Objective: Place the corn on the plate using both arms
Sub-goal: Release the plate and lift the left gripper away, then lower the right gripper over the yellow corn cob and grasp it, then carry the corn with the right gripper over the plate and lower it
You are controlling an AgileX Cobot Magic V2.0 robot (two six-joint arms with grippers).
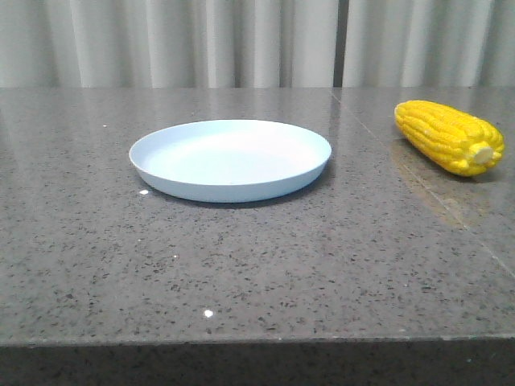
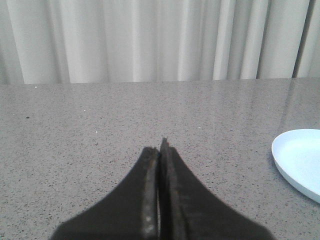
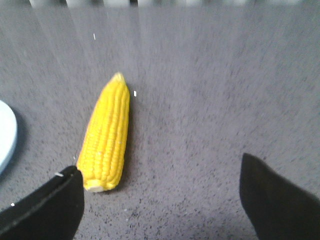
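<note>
The yellow corn (image 1: pixel 449 135) lies on the grey table at the right, its pale stub end toward the front. The pale blue plate (image 1: pixel 231 158) sits empty at the table's middle. Neither gripper shows in the front view. In the right wrist view my right gripper (image 3: pixel 160 175) is open wide and empty above the table; the corn (image 3: pixel 106 134) lies just ahead of its left finger (image 3: pixel 50 205), apart from it. The plate's rim (image 3: pixel 6 135) shows at the edge. In the left wrist view my left gripper (image 2: pixel 160 150) is shut and empty over bare table, the plate (image 2: pixel 300 160) off to its side.
A speckled grey stone table (image 1: pixel 241 257) with its front edge near the bottom of the front view. Pale curtains (image 1: pixel 241 40) hang behind the table's far edge.
</note>
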